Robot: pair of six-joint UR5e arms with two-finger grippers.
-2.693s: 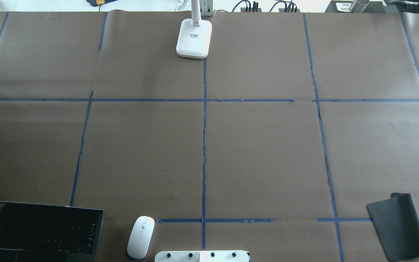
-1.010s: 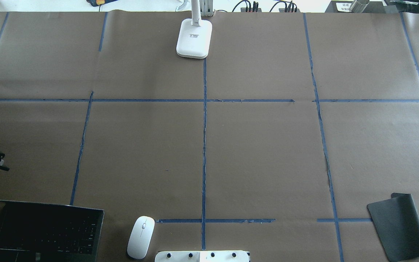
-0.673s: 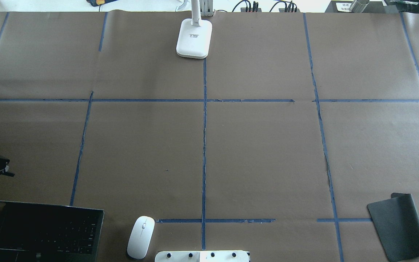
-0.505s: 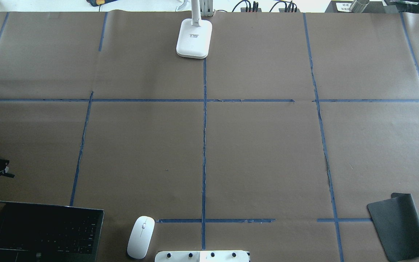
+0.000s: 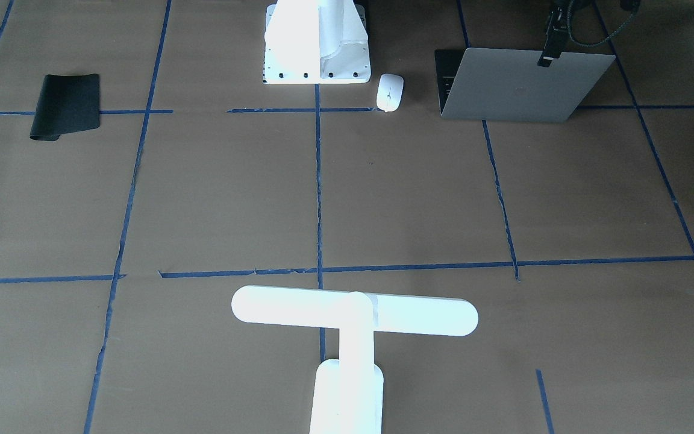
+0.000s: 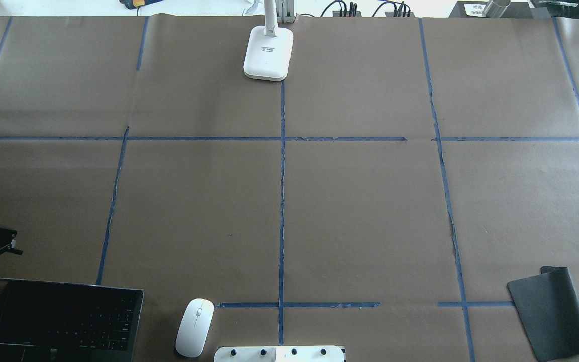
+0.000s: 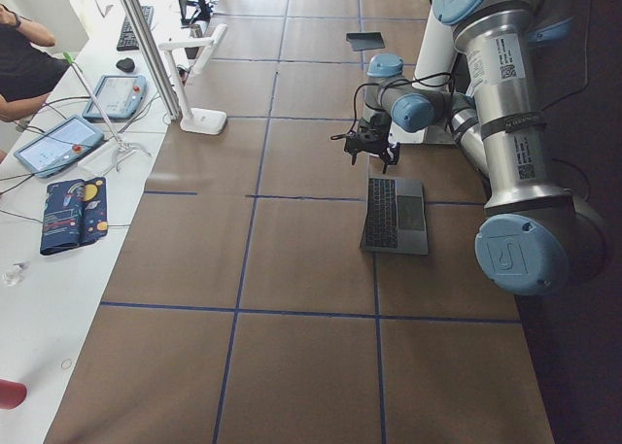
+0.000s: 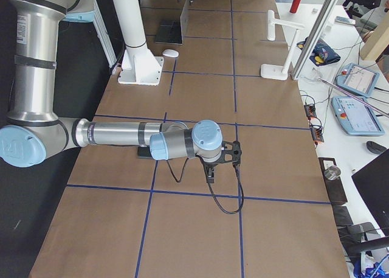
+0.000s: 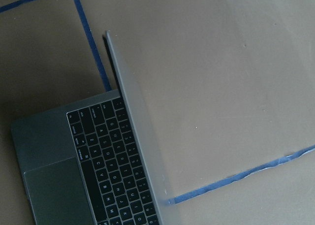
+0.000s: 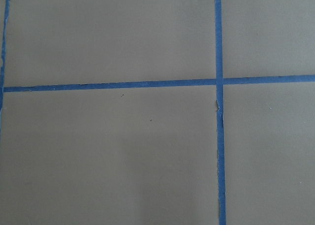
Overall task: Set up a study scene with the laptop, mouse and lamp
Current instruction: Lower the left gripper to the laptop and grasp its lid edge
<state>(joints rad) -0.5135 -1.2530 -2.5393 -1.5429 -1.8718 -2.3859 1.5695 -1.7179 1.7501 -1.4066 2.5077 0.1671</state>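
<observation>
Laptop (image 5: pixel 522 84) stands open at the robot's edge of the table, on the robot's left of the white pedestal block (image 5: pixel 317 42), with its grey lid raised and its black keys facing the robot. We see the left gripper (image 6: pixel 12 247) hanging just above the lid's top edge. In the front-facing view one of its fingers overlaps that edge, but we cannot tell whether it touches. Its jaws look parted and hold nothing. The mouse (image 6: pixel 195 328) lies flat on the brown paper between the laptop and the pedestal, apart from both. The lamp (image 5: pixel 353 313) stands at the far edge, well apart from the laptop, with its bar across the centre tape line. A black mat (image 6: pixel 551 314) lies near the robot's right, with one end curled. The right gripper (image 8: pixel 211 173) hangs low over bare paper, and its jaws stand wide open.
</observation>
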